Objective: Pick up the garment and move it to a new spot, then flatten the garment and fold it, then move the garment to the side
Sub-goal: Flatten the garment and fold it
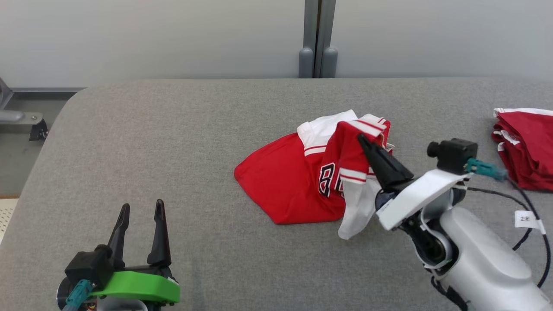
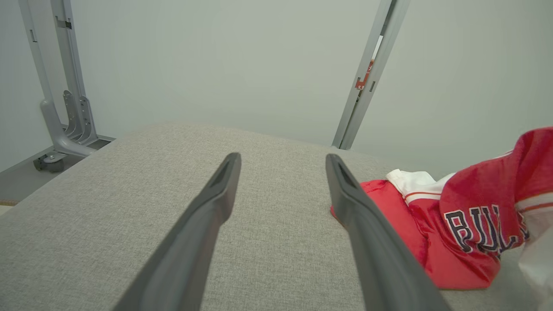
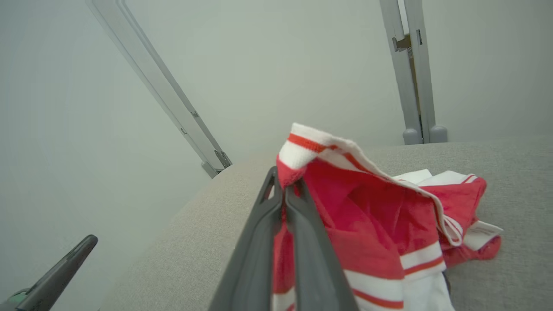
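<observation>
A red and white jersey, the garment (image 1: 298, 177), lies crumpled right of centre on the grey padded table (image 1: 194, 129). Dark lettering shows on it in the left wrist view, where the garment (image 2: 466, 216) sits to the right of my fingers. My right gripper (image 1: 362, 139) is shut on a raised fold of the garment; in the right wrist view the right gripper (image 3: 283, 181) pinches the red cloth just under a white striped hem (image 3: 319, 144). My left gripper (image 1: 141, 209) stands open at the lower left, well clear of the garment, with nothing between its fingers (image 2: 224, 181).
A pile of folded red and white garments (image 1: 525, 147) lies at the table's right edge. A black cable with a white tag (image 1: 525, 218) trails beside my right arm. A grey upright post (image 1: 317, 39) stands behind the table, and a metal frame (image 1: 17, 116) at the far left.
</observation>
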